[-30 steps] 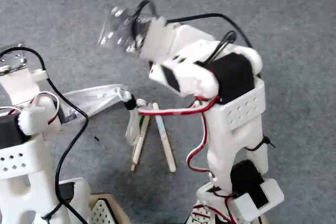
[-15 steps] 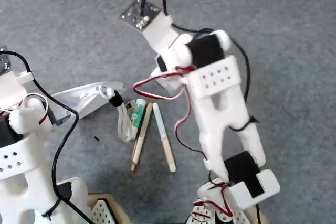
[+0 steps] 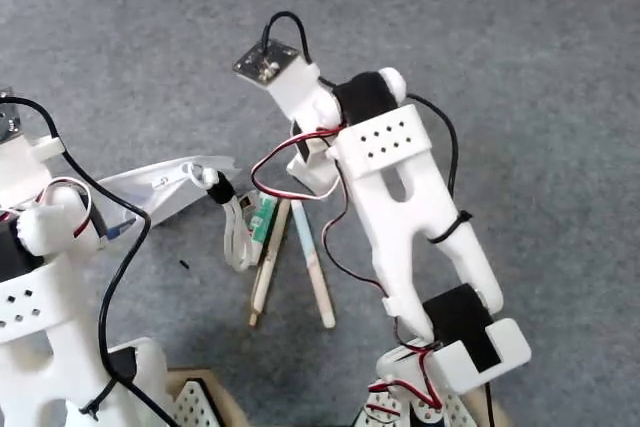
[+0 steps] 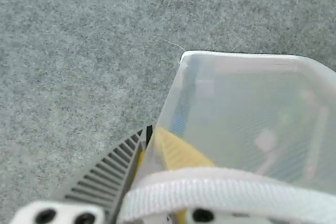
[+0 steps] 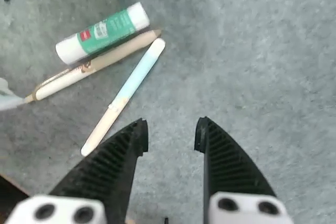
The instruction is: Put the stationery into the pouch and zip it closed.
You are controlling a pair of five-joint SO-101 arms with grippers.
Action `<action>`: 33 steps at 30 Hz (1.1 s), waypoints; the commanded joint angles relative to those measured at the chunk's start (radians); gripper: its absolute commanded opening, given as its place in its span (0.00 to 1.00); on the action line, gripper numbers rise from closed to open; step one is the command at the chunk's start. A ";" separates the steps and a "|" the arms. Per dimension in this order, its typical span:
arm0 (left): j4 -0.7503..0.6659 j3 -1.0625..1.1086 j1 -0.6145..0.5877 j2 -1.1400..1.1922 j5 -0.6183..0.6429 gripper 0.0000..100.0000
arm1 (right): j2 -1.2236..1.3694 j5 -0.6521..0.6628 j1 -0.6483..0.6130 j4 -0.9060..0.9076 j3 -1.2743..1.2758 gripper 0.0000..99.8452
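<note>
grey felt-like worktop (image 3: 560,97) runs to its far edge, where the room is a dim, cut-off strip. glue stick (image 5: 102,32), tan pen (image 5: 89,65) and blue-and-cream pen (image 5: 128,90) lie together toward the near edge. right gripper (image 5: 170,132) hangs just beside them, jaws apart. left gripper (image 4: 155,136) is clamped on the clear pouch (image 4: 247,114), toward the left side.

Grey table (image 5: 262,51): glue stick (image 5: 102,32), tan pen (image 5: 94,64), blue pen (image 5: 128,90)

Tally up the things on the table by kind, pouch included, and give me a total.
Glue stick: 1
Pens: 2, the tan pen and the blue-and-cream pen
Pouch: 1
Total: 4
</note>
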 commanded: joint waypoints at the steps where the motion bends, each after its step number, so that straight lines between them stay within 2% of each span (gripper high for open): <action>1: -0.014 0.038 -0.018 0.012 -0.003 0.03 | -0.005 -0.003 -0.031 0.014 0.036 0.16; 6: -0.012 0.038 -0.018 0.012 -0.003 0.03 | -0.001 -0.011 -0.095 -0.003 0.074 0.16; 13: -0.008 0.038 -0.019 0.012 -0.003 0.03 | 0.077 -0.121 -0.104 -0.066 0.088 0.17; 17: -0.008 0.038 -0.019 0.012 -0.003 0.03 | 0.131 -0.164 -0.101 -0.095 0.088 0.24; 23: -0.008 0.038 -0.019 0.012 -0.003 0.03 | 0.211 -0.170 -0.100 -0.172 0.093 0.19; 33: -0.008 0.038 -0.019 0.012 -0.003 0.03 | 0.321 -0.172 -0.100 -0.255 0.153 0.19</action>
